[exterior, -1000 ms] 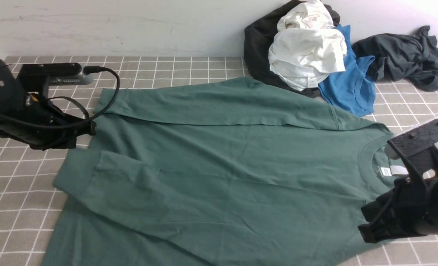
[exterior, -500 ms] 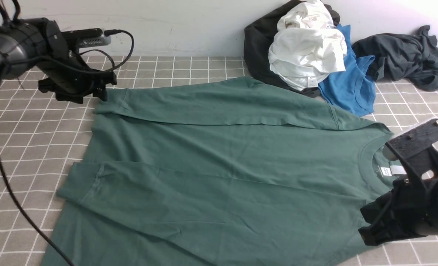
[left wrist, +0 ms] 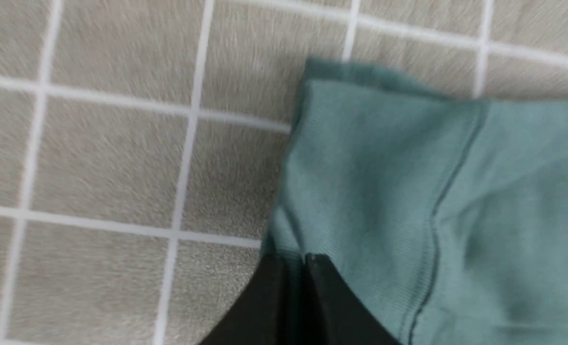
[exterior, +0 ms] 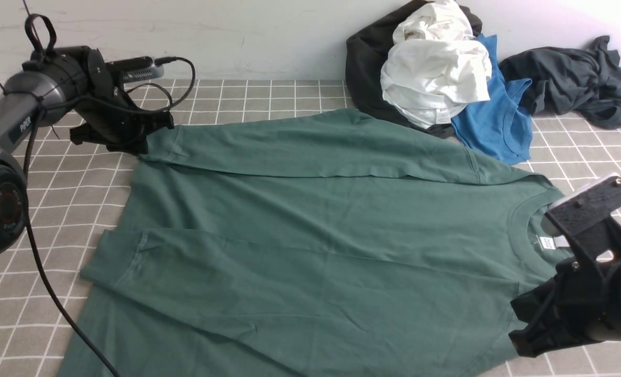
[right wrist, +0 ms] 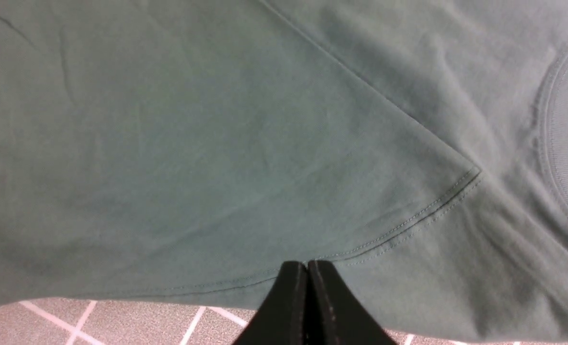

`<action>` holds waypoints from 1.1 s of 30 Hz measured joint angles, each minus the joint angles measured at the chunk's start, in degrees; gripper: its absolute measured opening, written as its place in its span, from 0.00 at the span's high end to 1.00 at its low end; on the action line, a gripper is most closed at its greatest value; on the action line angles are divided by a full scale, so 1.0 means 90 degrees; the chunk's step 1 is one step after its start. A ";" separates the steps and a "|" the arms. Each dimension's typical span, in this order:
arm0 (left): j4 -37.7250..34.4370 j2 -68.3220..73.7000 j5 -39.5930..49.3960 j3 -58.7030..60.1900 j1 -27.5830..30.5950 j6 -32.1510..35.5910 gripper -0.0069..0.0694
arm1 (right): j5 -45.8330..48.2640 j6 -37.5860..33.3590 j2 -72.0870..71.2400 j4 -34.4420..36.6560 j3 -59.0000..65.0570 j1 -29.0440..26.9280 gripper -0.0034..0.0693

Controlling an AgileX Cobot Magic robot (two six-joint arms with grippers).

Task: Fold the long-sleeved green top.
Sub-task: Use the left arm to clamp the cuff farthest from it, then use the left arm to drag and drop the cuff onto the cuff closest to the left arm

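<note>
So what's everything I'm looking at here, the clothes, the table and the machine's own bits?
dark green cotton long-sleeved top: one, green, spread across the middle of the table, sleeves laid over the body
crumpled white garment: one or two, cannot tell, white, on top of the pile at the back
black garment: one, black, under the white one
bright blue shirt: one, blue, beside the pile, on its right
dark grey garment: one, bunched at the far right
grey checked tablecloth: one, grey with white lines, under everything
wall: one, white, behind
left gripper: one, black, shut on the far sleeve's cuff
right gripper: one, black, shut at the top's near shoulder edge
</note>
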 joint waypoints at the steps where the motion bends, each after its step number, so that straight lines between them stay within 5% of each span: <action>1: 0.0038 -0.0103 0.0056 0.0000 0.0000 0.0006 0.89 | -0.0006 -0.0016 0.0000 0.0000 0.0000 0.0000 0.97; 12: 0.0217 -0.1292 0.2436 0.0185 -0.0317 0.0962 0.89 | -0.0043 -0.0052 0.0000 0.0000 0.0000 0.0000 0.97; 25: 0.0707 -0.3608 0.2401 0.4625 -0.0965 0.0851 0.87 | 0.0110 -0.0056 0.0000 0.0035 0.0000 0.0000 0.97; 30: 0.0978 -0.3760 0.2144 0.5137 -0.1048 0.0829 0.77 | 0.0031 -0.0056 -0.0006 0.0270 0.0000 0.0000 0.97; 33: 0.0994 -0.3796 0.2215 0.5227 -0.1156 0.0928 0.60 | 0.0053 -0.0056 -0.0026 0.0330 0.0000 0.0000 0.97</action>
